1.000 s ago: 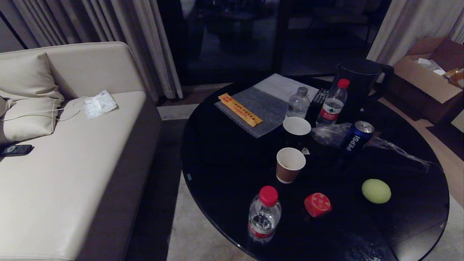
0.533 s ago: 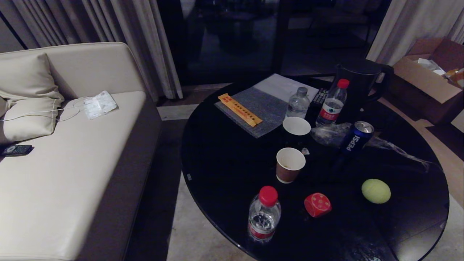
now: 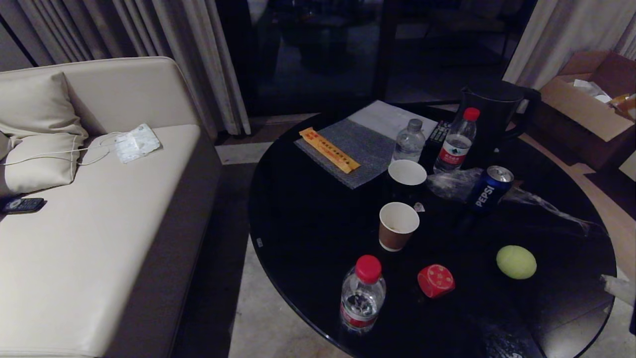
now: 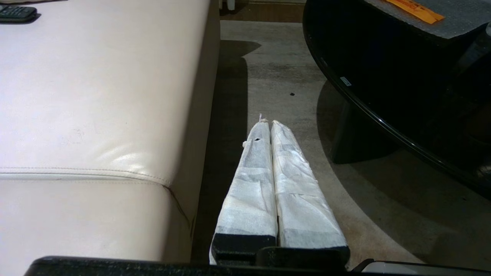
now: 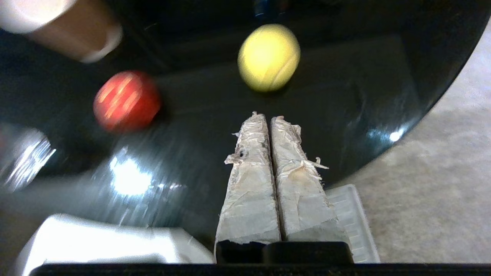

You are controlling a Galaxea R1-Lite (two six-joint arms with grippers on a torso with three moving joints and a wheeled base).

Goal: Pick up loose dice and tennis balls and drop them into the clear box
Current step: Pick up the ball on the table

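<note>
A red die (image 3: 436, 280) with pale dots lies near the front of the round black table (image 3: 308, 223). To its right rests a yellow-green tennis ball (image 3: 516, 262). My right gripper (image 3: 607, 282) pokes in at the right edge, right of the ball. In the right wrist view the right gripper (image 5: 267, 117) is shut and empty, above the tabletop and short of the tennis ball (image 5: 268, 57), with the die (image 5: 126, 100) off to one side. A blurred pale rounded shape (image 5: 96, 237) lies below the wrist; I cannot tell what it is. My left gripper (image 4: 267, 122) is shut over the floor.
A paper cup (image 3: 398, 225), a red-capped bottle (image 3: 362, 293), a Pepsi can (image 3: 489, 189), further bottles, a second cup and a dark kettle (image 3: 492, 119) crowd the table. The ribbed clear box (image 5: 353, 226) lies under the right gripper. A beige sofa (image 3: 99, 223) stands left.
The right gripper has swung into the head view at the right edge; it did not show before. The die, ball and other table things have stayed put.
</note>
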